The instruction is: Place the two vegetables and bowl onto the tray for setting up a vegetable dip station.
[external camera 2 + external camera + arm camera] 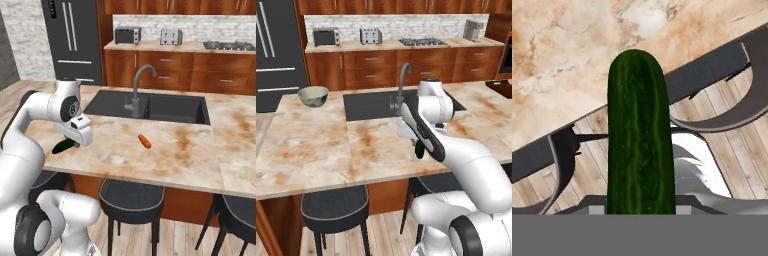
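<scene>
Hand (71, 141) is clamped on the cucumber (641, 135), held up off the counter (165, 150) near its front edge so it can be carried clear, I'd guess, while the carrot (144, 141) lies on the counter by the sink (165, 107) and the bowl (313, 96) sits far left.

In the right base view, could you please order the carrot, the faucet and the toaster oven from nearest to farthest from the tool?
1. Carrot, on the counter to the right of the tool.
2. Faucet, behind it at the sink.
3. Toaster oven, on the back counter.
</scene>
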Robot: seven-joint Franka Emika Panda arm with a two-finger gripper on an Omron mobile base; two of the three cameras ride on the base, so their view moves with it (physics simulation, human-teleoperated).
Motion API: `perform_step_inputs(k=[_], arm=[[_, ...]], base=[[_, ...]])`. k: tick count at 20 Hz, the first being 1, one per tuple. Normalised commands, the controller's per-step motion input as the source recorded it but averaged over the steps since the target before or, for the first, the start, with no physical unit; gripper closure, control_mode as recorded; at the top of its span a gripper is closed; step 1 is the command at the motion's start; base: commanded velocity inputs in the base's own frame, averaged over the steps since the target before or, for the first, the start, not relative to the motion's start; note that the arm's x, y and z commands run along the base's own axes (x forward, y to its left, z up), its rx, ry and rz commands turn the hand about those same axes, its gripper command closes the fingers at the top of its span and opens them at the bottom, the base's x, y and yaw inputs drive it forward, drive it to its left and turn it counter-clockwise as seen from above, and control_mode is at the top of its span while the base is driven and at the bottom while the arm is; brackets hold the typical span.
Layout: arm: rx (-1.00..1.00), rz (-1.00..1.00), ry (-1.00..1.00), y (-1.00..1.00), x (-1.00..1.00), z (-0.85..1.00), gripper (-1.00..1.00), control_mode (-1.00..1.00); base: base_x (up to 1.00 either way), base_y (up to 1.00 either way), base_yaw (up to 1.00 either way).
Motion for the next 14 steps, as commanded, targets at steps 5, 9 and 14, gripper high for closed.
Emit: perform_step_inputs(k=[5,9,14], arm=[[0.0,0.0,0.0,0.0,0.0,0.0,1.0,1.0],[0.0,0.0,0.0,0.0,0.0,0.0,1.0,1.0],[0.0,0.0,0.0,0.0,0.0,0.0,1.0,1.0]], base=[[-0.5,0.01,0.0],[-0.38,0.28,0.0],[-0.35,0.52,-0.01]])
